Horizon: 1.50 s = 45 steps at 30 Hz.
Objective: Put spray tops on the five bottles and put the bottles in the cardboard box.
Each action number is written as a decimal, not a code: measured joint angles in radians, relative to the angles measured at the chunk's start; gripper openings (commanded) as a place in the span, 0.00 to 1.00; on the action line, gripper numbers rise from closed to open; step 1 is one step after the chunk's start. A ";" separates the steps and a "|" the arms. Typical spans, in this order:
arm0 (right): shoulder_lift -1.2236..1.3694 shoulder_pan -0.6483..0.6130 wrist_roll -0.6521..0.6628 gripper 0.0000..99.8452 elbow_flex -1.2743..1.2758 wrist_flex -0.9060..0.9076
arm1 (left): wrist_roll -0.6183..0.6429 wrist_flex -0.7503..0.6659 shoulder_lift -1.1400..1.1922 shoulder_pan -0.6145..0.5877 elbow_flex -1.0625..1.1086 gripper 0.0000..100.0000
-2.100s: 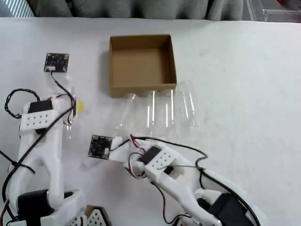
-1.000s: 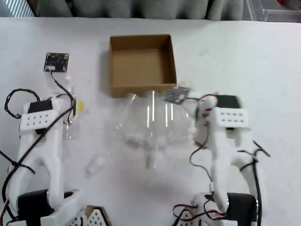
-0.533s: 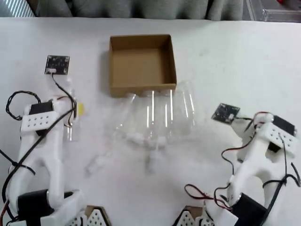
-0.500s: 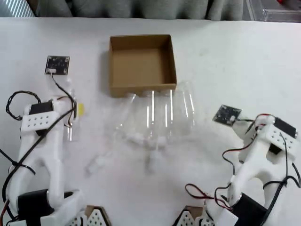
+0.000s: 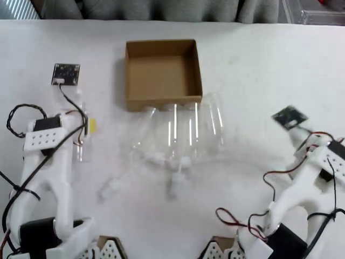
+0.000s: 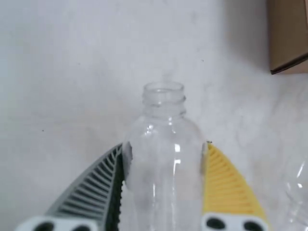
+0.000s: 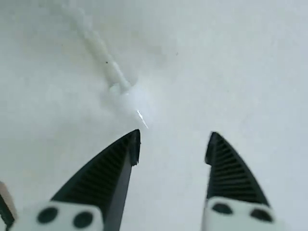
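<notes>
While left claw (image 6: 164, 148) grips bottle (image 6: 163, 115), right claw (image 7: 175, 136) gapes near spray top (image 7: 118, 83).

robot lab test bench: white table (image 5: 259, 54), exposed wiring (image 5: 68, 99), bare circuit board (image 5: 65, 74)

The table (image 5: 280, 59) is seen steeply from above by the high camera. The wrist cameras are held close and aimed along the left end effector (image 6: 163, 149) and the right end effector (image 7: 173, 139). The bottle (image 6: 163, 168) and a corner of the cardboard box (image 5: 161, 73) are shared by the high and left wrist views.
</notes>
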 measured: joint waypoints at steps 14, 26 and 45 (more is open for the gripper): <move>-0.002 0.198 -0.224 0.02 0.032 0.080 | 0.000 0.000 0.000 0.000 0.000 0.02; -0.002 0.210 -0.451 0.02 0.273 -0.204 | 0.000 0.000 0.000 0.000 0.000 0.02; -0.002 0.100 -0.621 0.02 0.302 -0.322 | 0.000 0.000 0.000 0.000 0.000 0.02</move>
